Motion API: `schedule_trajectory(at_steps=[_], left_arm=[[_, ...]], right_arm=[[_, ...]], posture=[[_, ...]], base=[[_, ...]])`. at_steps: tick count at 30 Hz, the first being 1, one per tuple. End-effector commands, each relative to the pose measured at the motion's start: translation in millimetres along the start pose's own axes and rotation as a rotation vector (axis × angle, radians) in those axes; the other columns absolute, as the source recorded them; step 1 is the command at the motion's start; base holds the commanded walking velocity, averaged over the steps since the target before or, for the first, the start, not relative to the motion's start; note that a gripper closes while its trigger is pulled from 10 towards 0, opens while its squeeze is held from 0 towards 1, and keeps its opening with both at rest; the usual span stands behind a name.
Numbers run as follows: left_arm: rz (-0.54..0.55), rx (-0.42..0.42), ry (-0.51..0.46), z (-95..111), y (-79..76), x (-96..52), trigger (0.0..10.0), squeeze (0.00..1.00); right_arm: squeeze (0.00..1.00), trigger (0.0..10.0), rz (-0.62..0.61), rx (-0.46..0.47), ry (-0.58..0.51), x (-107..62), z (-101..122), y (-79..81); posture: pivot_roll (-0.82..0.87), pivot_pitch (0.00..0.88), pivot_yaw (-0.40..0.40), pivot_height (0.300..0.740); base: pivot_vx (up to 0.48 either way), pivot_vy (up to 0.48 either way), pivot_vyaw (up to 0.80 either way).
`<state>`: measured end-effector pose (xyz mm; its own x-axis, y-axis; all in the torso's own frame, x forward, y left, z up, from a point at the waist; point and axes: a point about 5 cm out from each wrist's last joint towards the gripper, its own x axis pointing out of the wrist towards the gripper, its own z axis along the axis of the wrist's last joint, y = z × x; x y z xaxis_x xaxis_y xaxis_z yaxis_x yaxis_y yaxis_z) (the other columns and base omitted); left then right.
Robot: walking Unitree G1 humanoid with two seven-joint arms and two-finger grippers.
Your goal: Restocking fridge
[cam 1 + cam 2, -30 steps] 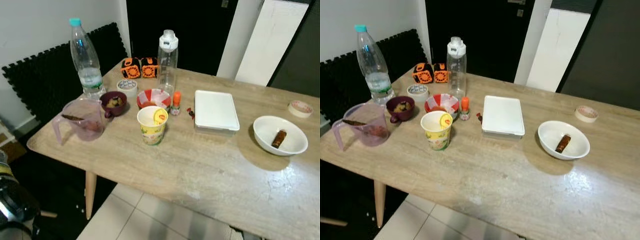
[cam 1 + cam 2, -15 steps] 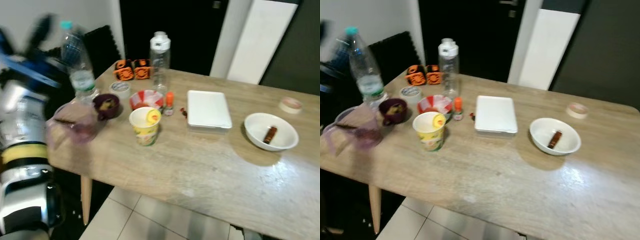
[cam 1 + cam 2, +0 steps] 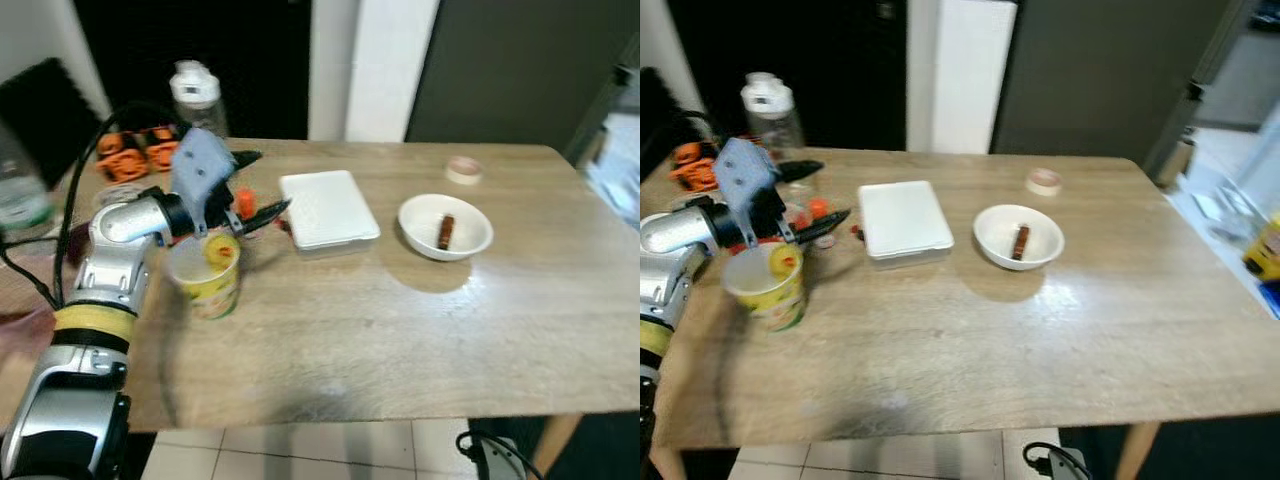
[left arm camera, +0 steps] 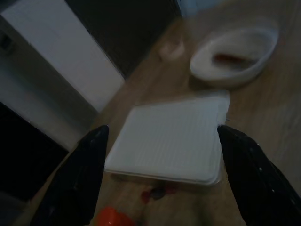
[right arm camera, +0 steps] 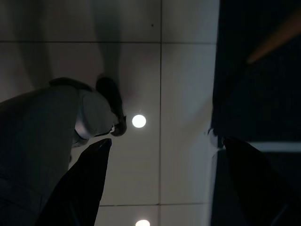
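Note:
My left gripper (image 3: 272,180) is held open above the wooden table (image 3: 400,330), just over a yellow paper cup (image 3: 207,277). Its fingers point at a flat white lidded container (image 3: 328,208), a short gap away from it. In the left wrist view the container (image 4: 169,141) lies between the two black fingers (image 4: 75,183), with a white bowl (image 4: 235,49) beyond it. The bowl (image 3: 445,226) holds a small brown item. My right gripper (image 5: 165,140) hangs open and idle over a dim tiled floor.
A clear bottle with a white cap (image 3: 195,95), orange blocks (image 3: 130,150) and a small orange-capped bottle (image 3: 245,203) stand behind my left arm. A tape roll (image 3: 463,170) lies beyond the bowl. A dark grey panel (image 3: 500,70) rises behind the table.
The camera has swung to the right. My left arm has moved from beside the table's edge to above the tabletop and reached toward the white container.

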<state>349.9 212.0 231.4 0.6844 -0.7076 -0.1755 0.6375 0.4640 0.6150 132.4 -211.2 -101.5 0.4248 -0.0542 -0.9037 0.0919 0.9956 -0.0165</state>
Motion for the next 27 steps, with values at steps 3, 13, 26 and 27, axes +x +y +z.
schedule_trajectory(at_steps=[3,13,26,27], left_arm=[[0.031,0.078,0.137,-9,10.7,-15.0,10.0,0.00],[-0.070,0.058,0.184,5,20.4,-61.2,10.0,0.00],[-0.341,-0.024,0.165,22,-1.4,-109.7,10.0,0.00],[-0.353,-0.028,0.169,22,-3.7,-110.1,10.0,0.00]], right_arm=[[0.00,10.0,-0.005,-0.002,-0.016,0.2,6,-3.0],[0.00,10.0,0.004,-0.023,-0.012,0.4,6,-1.5],[0.00,10.0,0.018,-0.053,0.009,-0.1,1,-0.8],[0.00,10.0,0.017,-0.055,0.010,-0.2,1,-1.5]], posture=[[0.03,0.000,-0.033,0.740],[0.04,0.000,-0.043,0.740],[0.07,0.000,-0.046,0.740],[0.07,0.000,-0.046,0.740]], base=[[0.000,0.000,0.00],[0.000,0.000,0.00],[0.000,0.000,0.00],[0.000,0.000,0.00]])
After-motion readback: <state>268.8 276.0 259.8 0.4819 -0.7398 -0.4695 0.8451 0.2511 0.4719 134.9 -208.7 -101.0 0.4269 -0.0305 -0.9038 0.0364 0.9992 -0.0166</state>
